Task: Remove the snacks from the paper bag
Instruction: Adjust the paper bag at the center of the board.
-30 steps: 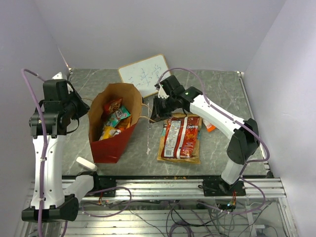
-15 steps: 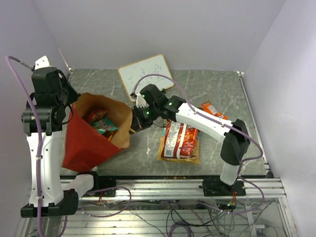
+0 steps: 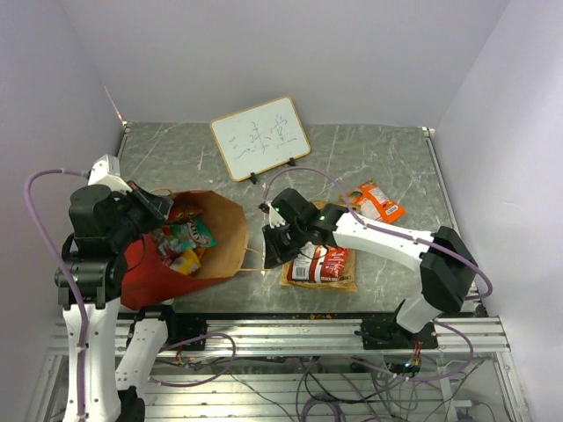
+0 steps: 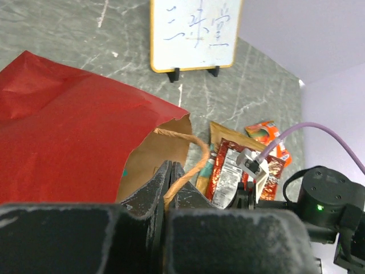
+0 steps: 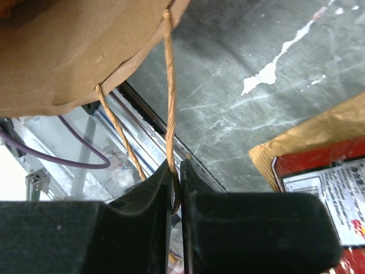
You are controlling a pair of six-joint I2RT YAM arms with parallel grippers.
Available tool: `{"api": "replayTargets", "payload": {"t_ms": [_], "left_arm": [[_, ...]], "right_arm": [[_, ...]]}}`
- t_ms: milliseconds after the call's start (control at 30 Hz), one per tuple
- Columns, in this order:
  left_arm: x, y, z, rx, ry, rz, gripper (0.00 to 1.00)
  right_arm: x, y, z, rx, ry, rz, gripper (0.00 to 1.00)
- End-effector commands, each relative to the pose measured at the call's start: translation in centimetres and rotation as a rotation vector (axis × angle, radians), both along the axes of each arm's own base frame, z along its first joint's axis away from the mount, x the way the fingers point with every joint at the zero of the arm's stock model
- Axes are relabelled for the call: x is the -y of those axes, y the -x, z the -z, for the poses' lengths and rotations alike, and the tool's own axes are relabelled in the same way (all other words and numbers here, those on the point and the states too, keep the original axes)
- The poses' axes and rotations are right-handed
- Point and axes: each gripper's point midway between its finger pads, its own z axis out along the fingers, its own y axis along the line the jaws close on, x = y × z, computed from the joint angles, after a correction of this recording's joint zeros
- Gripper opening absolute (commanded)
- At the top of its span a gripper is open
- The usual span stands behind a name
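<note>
This looks like a robot lab. A left arm (image 3: 86, 334) and a right arm (image 3: 387, 239) are bolted to a metal rail (image 3: 290, 330) at the near edge of a grey tabletop (image 3: 396, 149). Plain pale walls (image 3: 264, 53) box it in. Loose wires (image 3: 299, 378) hang under the rail.

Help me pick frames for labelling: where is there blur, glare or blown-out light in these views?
Top external: even soft light, sharp throughout. Left wrist: the left tool is soft up close; the paper bag and board are crisp. Right wrist: the handle is sharp, the right tool is dark and soft, and the lower-left corner is washed out white.
</note>
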Motion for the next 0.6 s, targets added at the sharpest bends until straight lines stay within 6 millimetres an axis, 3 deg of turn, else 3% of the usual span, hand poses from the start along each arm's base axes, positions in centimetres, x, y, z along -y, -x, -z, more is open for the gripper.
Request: {"api": "replayTargets", "payload": {"t_ms": [0, 100, 200, 300, 400, 567], "left_arm": [[1.8, 1.5, -1.5, 0.041, 0.063, 0.081, 0.07], [2.2, 1.4, -2.1, 0.052, 0.058, 0.113, 0.07], [2.6, 1.2, -3.0, 0.077, 0.052, 0.149, 0.07], [3.1, 1.2, -4.0, 0.117, 0.044, 0.188, 0.07], [3.5, 0.8, -5.1, 0.162, 0.050, 0.212, 0.07], [3.5, -0.4, -6.4, 0.204, 0.042, 0.212, 0.07]], "right_arm": [[1.3, -1.3, -1.2, 0.114, 0.020, 0.036, 0.12], [2.4, -2.7, -2.2, 0.206, 0.068, 0.068, 0.20], [3.0, -4.6, -4.4, 0.347, 0.074, 0.070, 0.42], [2.3, -6.2, -6.9, 0.487, 0.029, 0.016, 0.59], [0.9, -7.4, -8.2, 0.548, 0.004, -0.014, 0.65], [-1.8, -8.9, -8.4, 0.587, -0.065, -0.032, 0.69]]}}
